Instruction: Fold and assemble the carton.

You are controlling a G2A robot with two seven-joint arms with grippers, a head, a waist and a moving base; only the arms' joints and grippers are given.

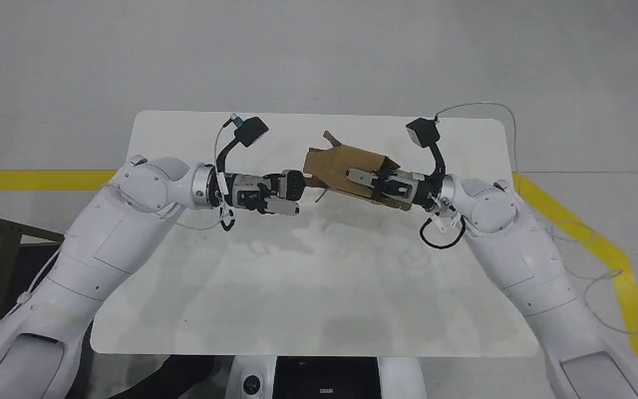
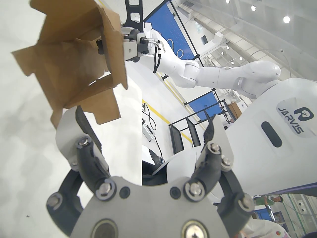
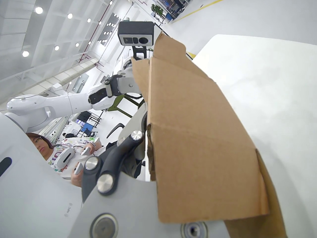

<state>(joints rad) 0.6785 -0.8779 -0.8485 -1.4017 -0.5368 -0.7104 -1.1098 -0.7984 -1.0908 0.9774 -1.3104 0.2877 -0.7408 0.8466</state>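
The carton point(image 1: 341, 163) hangs above the tabletop point(image 1: 329, 289), half-formed, one wall clamped in the right jaws. The left jaws gape wide just beside a loose flap point(image 2: 104, 107). Best to hold the right grip firm and push that flap inward squarely along its crease.

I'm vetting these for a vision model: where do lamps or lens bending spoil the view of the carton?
Top view: even light, no glare on the carton, table edges straight. Left wrist view: ceiling lamps bright behind, carton's inside shaded. Right wrist view: carton looms beside the lens, table edge curves.
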